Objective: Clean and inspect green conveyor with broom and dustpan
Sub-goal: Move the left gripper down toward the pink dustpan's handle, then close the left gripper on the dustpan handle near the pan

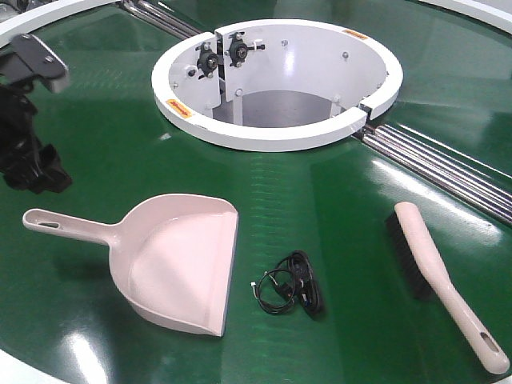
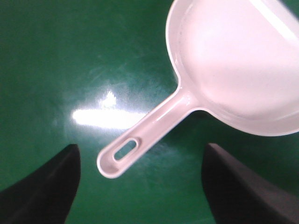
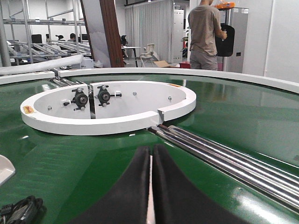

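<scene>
Two tools lie flat on the green conveyor (image 1: 336, 208), well apart; dustpan (image 1: 180, 268) at left, handle pointing left, wide mouth edge facing a black cable bundle (image 1: 292, 292); broom (image 1: 436, 280) at right, bristles toward the cable; bare belt around both. Left claw (image 2: 141, 145) spread wide, fingers either side of the dustpan handle's slotted end; right claw (image 3: 150, 151) pressed together, facing the white ring (image 3: 93, 125) and steel rollers (image 3: 224, 158).

Pale dustpan (image 1: 180, 268) and broom (image 1: 442, 282) on green conveyor (image 1: 320, 192)
</scene>
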Available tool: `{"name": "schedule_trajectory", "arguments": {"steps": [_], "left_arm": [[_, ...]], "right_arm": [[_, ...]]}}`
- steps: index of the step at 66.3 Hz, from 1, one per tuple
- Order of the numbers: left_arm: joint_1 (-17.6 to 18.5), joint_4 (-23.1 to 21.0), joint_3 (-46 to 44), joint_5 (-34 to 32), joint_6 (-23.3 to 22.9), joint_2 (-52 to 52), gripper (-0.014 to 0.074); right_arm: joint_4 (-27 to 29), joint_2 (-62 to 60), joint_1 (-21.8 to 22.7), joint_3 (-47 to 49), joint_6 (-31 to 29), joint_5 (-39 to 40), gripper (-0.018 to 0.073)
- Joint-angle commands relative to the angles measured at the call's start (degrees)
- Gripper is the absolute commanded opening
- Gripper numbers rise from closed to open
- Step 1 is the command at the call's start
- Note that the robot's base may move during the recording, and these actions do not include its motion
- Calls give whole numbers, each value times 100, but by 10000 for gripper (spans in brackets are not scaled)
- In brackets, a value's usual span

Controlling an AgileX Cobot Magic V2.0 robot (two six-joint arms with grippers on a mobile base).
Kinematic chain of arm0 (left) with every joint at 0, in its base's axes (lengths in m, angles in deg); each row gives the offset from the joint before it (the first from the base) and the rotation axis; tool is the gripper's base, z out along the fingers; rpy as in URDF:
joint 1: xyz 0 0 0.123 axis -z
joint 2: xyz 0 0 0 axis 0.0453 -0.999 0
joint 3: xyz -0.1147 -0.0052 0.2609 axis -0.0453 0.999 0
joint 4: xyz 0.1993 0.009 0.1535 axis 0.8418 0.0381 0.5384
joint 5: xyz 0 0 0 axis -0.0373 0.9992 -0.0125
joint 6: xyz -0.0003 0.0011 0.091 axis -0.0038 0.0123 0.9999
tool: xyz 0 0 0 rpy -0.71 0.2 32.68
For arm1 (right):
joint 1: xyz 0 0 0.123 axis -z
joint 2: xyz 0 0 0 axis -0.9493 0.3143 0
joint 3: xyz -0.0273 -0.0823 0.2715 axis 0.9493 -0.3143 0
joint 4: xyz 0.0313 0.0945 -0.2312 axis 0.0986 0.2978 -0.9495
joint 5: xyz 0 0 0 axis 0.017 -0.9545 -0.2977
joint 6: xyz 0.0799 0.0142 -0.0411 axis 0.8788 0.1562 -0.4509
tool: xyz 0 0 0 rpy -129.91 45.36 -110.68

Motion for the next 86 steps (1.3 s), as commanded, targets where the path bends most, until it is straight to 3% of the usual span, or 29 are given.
{"name": "schedule_trajectory", "arguments": {"steps": [1,7,14,29,47,65,86], "left_arm": [[167,-156,-184,-249,861,40,517],[335,-63,-184,-239,1902,-45,517],[493,70,-184,-378,2559,-123,517],[550,447,-184,-299,2571,-535,517],[550,437,-155,-382,2950,-839,517],[550,521,536,-543,3557,-841,517],[550,591,685,-862,3643,-964,517]], "right_arm": [[-23,-102,1,-112,-12,432,-9],[-23,-102,1,-112,-12,432,-9],[-23,-102,1,-112,-12,432,-9],[-23,-102,1,-112,-12,432,-9],[-23,-102,1,-112,-12,432,-9],[-23,-102,1,-112,-12,432,-9],[-23,-102,1,-112,-12,433,-9]]}}
